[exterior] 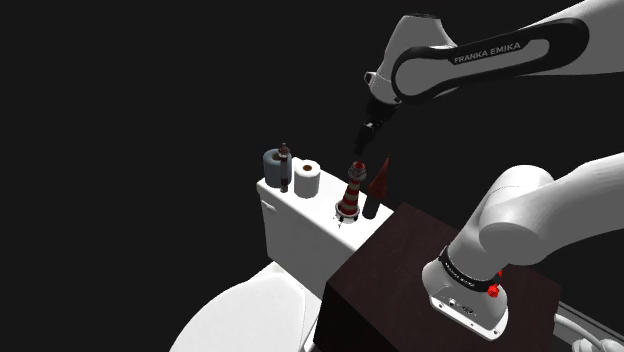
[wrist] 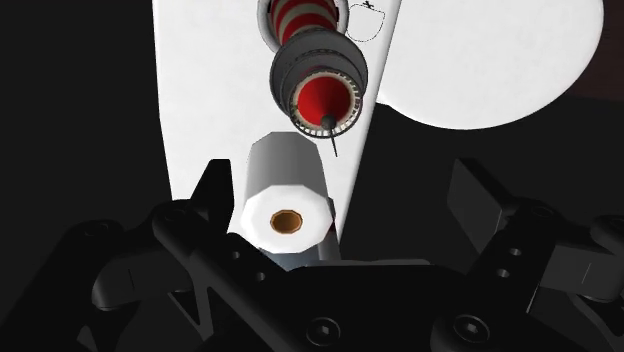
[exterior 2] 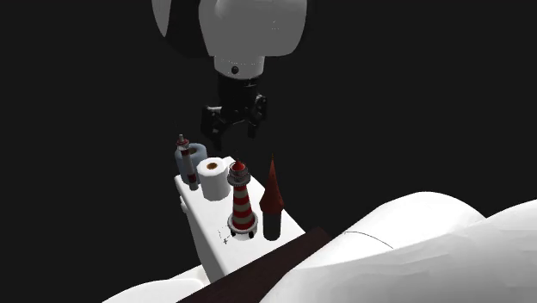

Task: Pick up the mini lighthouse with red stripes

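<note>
Plainly, the pincer [exterior 2: 234,127] hangs wide open, above the red-striped lighthouse [exterior 2: 243,202] and clear of it.

a white tank lid [exterior: 300,222] carries a white roll [exterior: 307,179] and a grey-blue item [exterior: 272,165] at one end, and a dark red cone [exterior: 379,178] near the other.
</note>
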